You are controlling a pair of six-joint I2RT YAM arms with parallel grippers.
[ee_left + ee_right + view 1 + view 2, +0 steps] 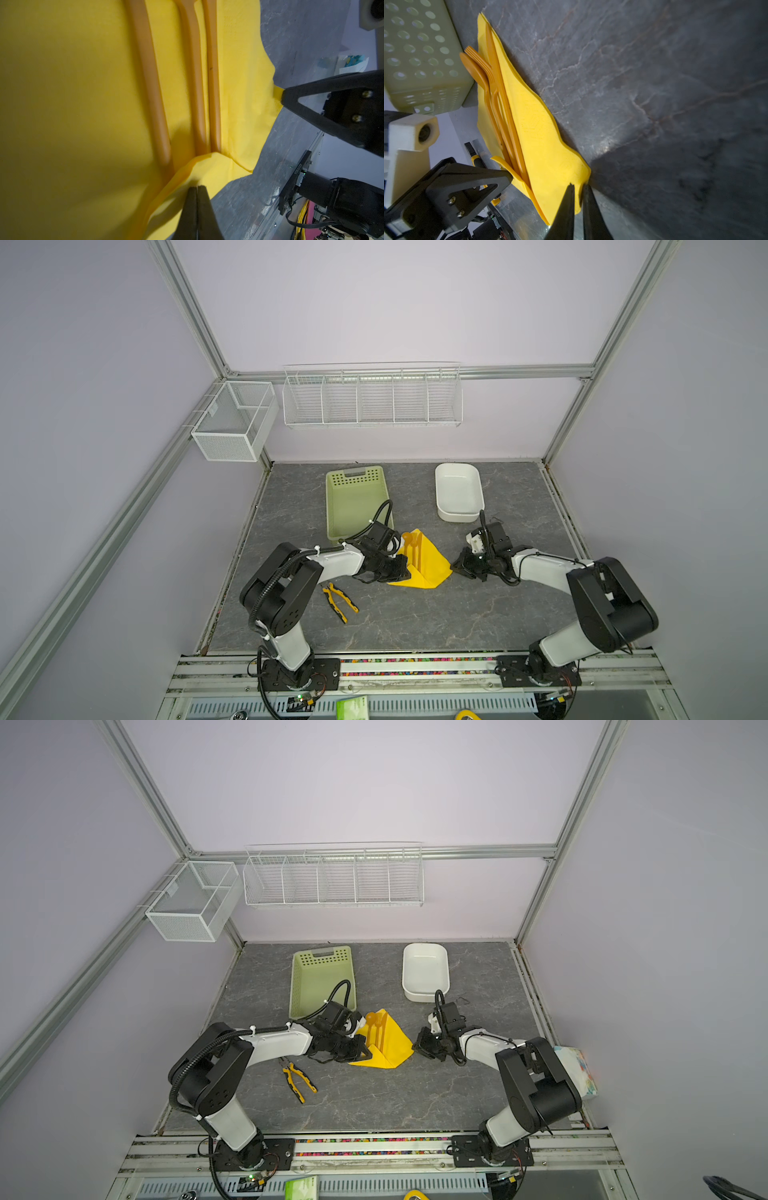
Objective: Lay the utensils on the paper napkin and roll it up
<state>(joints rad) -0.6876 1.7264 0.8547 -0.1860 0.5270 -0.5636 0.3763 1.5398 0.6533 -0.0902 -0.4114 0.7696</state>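
The yellow paper napkin (432,570) (392,1048) lies mid-table, mostly flat, its near-left part folded up over the utensils' handle ends. Three orange utensils (415,549) (376,1029) rest on it: a spoon, a fork and a straight piece (500,99) (153,93). My left gripper (409,569) (368,1051) (196,187) is shut on the napkin's left edge near the handle ends (83,104). On the opposite side, my right gripper (454,566) (415,1044) (578,186) is shut on the right corner (542,145). In each wrist view the other gripper shows pinching yellow paper (281,99) (510,176).
A pale green perforated basket (353,497) (421,52) stands just behind the left arm. A white tub (457,489) sits at the back right. Yellow-and-black pliers (340,601) lie on the grey table in front of the left arm. Wire racks (372,398) hang on the back wall.
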